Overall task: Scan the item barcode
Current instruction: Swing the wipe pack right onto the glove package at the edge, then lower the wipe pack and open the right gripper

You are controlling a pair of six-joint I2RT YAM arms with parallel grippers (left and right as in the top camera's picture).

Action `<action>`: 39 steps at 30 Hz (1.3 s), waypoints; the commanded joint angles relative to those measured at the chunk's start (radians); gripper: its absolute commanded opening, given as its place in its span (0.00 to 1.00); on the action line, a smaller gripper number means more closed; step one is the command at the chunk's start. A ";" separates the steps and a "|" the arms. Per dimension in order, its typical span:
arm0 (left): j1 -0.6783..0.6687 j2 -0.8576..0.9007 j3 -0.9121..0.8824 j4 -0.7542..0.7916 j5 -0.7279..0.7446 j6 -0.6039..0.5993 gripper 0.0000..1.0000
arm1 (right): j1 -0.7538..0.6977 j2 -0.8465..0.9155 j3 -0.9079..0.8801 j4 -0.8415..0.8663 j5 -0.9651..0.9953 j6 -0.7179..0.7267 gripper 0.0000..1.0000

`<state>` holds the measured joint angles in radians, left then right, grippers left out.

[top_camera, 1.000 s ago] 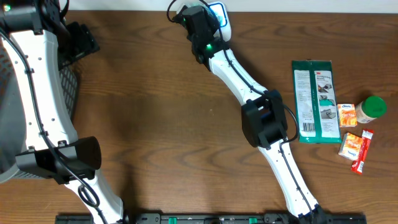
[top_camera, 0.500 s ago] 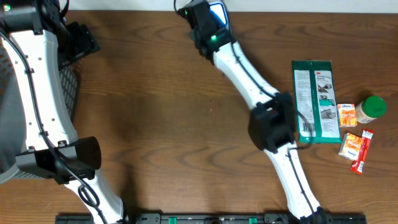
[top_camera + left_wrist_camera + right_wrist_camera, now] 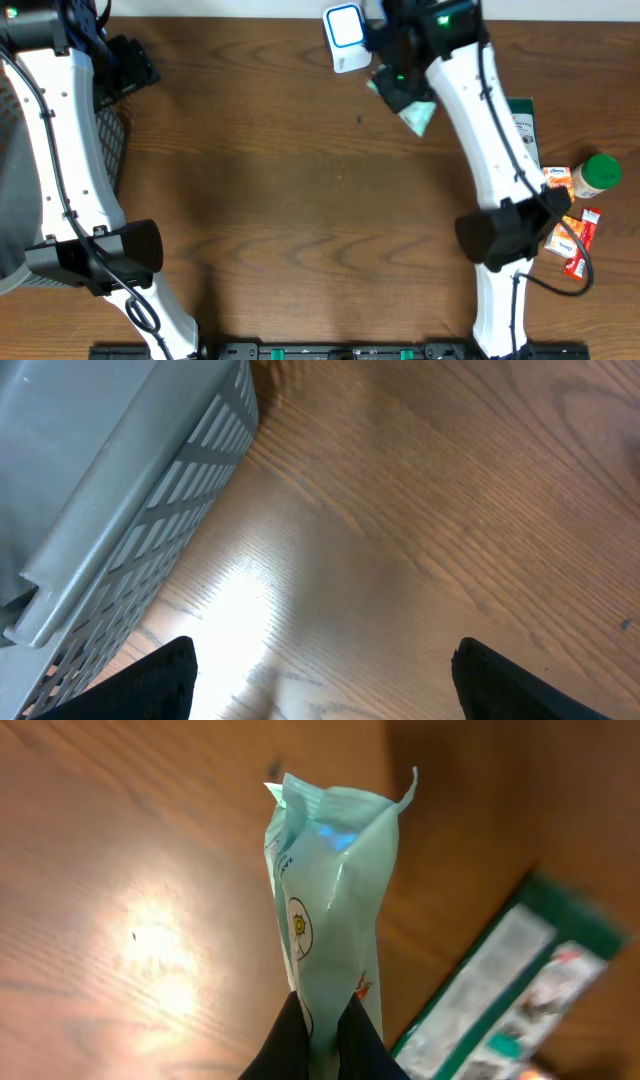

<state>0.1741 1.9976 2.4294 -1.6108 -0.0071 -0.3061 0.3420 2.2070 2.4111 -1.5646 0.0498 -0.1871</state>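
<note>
You've got the right gripper clamped on the green packet — barcode not visible; left gripper spread wide, fingertips cropped.

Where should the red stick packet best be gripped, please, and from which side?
Probably at mid-length of the red stick packet, pinched across its narrow width, coming straight down: it lies flat and slanted, with an orange packet close along its left edge.

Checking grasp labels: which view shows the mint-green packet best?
Right wrist. The mint-green packet fills the middle of the frame, pinched at its lower end by the right gripper. Overhead catches only a small part of it. Left wrist shows none of it.
</note>
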 commanded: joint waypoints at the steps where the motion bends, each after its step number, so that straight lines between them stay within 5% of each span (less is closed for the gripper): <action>1: 0.004 0.007 0.004 -0.056 -0.013 0.014 0.82 | -0.090 0.030 -0.101 0.003 -0.122 0.036 0.01; 15: 0.004 0.007 0.004 -0.056 -0.013 0.014 0.82 | -0.420 0.030 -0.557 0.321 -0.123 0.097 0.05; 17: 0.004 0.007 0.004 -0.056 -0.013 0.014 0.82 | -0.447 0.031 -0.572 0.336 -0.123 0.097 0.48; 21: 0.004 0.007 0.004 -0.056 -0.013 0.014 0.83 | -0.479 0.030 -0.573 0.343 -0.123 0.097 0.98; 39: 0.004 0.007 0.004 -0.056 -0.013 0.014 0.82 | -0.479 0.029 -0.523 0.340 -0.122 0.097 0.99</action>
<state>0.1741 1.9976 2.4294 -1.6108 -0.0071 -0.3061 -0.1410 2.2360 1.8664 -1.2278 -0.0639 -0.1047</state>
